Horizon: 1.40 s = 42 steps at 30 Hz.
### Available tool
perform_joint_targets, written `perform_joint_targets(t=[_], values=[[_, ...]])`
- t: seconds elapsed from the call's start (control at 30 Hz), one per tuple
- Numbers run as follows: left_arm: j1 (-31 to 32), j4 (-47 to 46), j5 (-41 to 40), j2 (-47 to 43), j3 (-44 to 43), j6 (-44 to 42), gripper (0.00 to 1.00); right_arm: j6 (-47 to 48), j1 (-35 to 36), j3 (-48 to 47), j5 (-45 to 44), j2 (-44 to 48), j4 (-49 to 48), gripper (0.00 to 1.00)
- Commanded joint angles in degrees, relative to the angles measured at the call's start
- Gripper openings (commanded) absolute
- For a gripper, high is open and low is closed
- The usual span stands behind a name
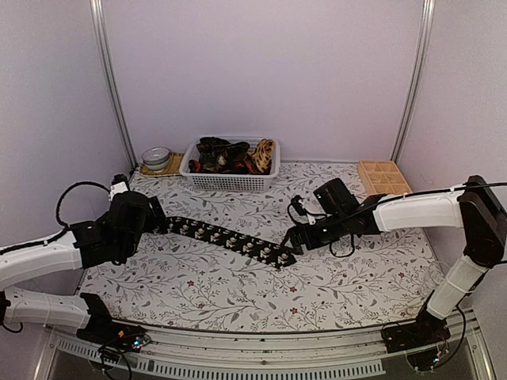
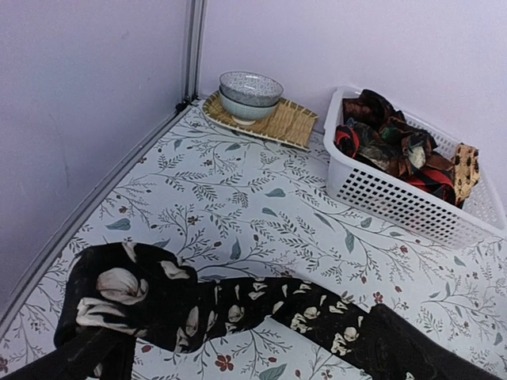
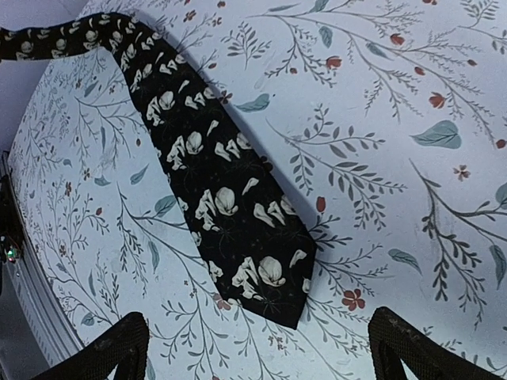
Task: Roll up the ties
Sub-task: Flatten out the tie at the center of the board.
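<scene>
The black flowered tie (image 1: 230,235) lay stretched across the table (image 1: 198,293) between the arms, only its narrow end bunched by the left gripper (image 1: 157,220), so the rolling looked barely begun. Both that and the right gripper (image 1: 294,240), over the broad tip, gaped wide, holding nothing, and more ties (image 1: 226,154) waited in the white basket (image 1: 230,182).

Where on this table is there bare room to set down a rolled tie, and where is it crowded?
Free: the wide strip between the tie and the near edge, and the band between the tie and the basket. Crowded: the back row, with bowls, basket and wooden tray.
</scene>
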<state>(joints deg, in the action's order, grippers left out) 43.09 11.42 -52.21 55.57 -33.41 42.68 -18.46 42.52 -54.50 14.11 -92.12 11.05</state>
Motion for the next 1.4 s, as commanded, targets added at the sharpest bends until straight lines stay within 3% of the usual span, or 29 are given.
perform_joint_targets(t=[0.0, 0.3, 0.67, 0.73, 0.9, 1.0, 1.37], values=[[-2.6, 2.5, -2.5, -1.1, 0.4, -0.3, 1.0, 2.3, 2.5, -3.7, -2.5, -7.3, 1.4, 0.96], [-6.8, -0.8, 0.2, -3.6, 4.2, -2.9, 1.0, 3.5, 5.1, -9.1, -5.0, -17.1, 3.5, 0.88], [-9.6, -2.8, 2.8, -4.6, 6.3, -4.5, 1.0, 3.2, 6.3, -11.9, -7.9, -23.1, 3.9, 0.67], [-10.1, -3.0, 3.1, -5.1, 6.5, -5.1, 1.0, 3.2, 6.2, -11.9, -8.5, -23.4, 3.9, 0.57], [-11.6, -3.2, 3.7, -6.0, 6.8, -6.8, 1.0, 3.0, 6.2, -11.0, -12.4, -22.0, 4.3, 0.15], [-12.7, -3.5, 4.2, -5.9, 7.2, -7.8, 1.0, 3.6, 5.6, -10.6, -15.8, -20.3, 5.5, 0.02], [-14.4, -8.9, 10.9, 1.6, 7.6, -8.2, 1.0, 5.2, -6.6, -3.7, -21.4, -6.6, 9.8, 0.0]])
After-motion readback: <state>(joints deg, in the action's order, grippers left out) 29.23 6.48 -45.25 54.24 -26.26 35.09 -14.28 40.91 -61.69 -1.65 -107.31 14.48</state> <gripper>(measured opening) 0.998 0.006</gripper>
